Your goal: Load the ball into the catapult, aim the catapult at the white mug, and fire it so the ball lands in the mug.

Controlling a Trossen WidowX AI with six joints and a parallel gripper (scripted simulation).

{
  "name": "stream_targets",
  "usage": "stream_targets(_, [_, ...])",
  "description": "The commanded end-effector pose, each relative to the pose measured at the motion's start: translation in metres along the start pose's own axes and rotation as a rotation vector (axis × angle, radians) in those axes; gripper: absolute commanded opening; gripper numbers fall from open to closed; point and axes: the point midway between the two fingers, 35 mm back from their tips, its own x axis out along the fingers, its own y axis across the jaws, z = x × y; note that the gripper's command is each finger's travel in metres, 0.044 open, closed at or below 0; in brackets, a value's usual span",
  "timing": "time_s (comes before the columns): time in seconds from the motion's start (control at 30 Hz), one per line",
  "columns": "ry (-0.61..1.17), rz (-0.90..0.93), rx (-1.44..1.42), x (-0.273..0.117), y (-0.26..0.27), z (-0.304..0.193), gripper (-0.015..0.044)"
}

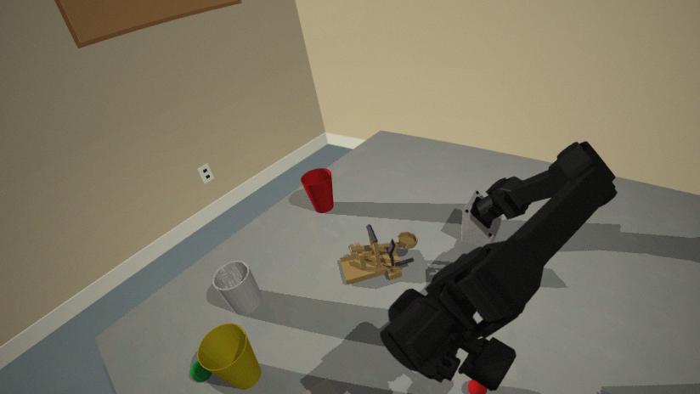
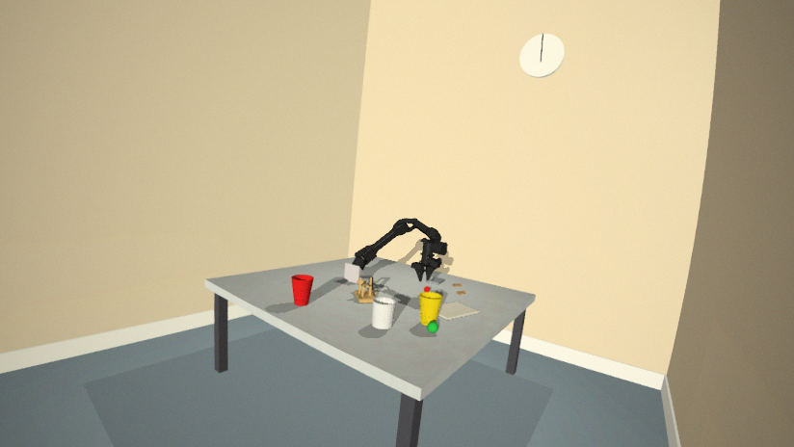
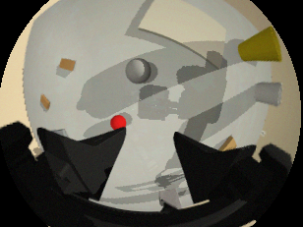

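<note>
The wooden catapult point(image 1: 375, 256) point(image 2: 362, 289) stands mid-table, its spoon cup empty. The white mug point(image 1: 236, 286) point(image 2: 383, 312) stands upright in front of it. A small red ball point(image 1: 476, 386) point(image 2: 426, 289) point(image 3: 118, 121) lies on the table. My gripper point(image 1: 465, 374) point(image 2: 425, 274) point(image 3: 150, 133) is open and empty, pointing down a little above the ball. In the wrist view the ball lies just beyond the left fingertip, not between the fingers. A grey ball point(image 3: 139, 70) lies further off on the table.
A red cup point(image 1: 318, 189) point(image 2: 302, 289) stands at the far side. A yellow cup point(image 1: 230, 356) point(image 2: 430, 307) point(image 3: 262, 46) stands near a green ball point(image 1: 198, 373) point(image 2: 432, 328). A flat pad point(image 2: 458, 309) and small brown blocks point(image 2: 458, 285) point(image 3: 67, 64) lie nearby.
</note>
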Motion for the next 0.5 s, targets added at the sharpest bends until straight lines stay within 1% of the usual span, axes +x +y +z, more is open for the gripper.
stream_targets(0.0, [0.0,0.043,-0.086,0.01,0.058,-0.01,0.03])
stream_targets(0.2, [0.001,0.046,-0.092,0.012,0.059,-0.017,0.03])
stream_targets(0.3, [0.001,0.047,-0.092,0.025,0.06,-0.017,0.03])
stream_targets(0.47, [0.002,0.047,-0.092,0.028,0.06,-0.017,0.03])
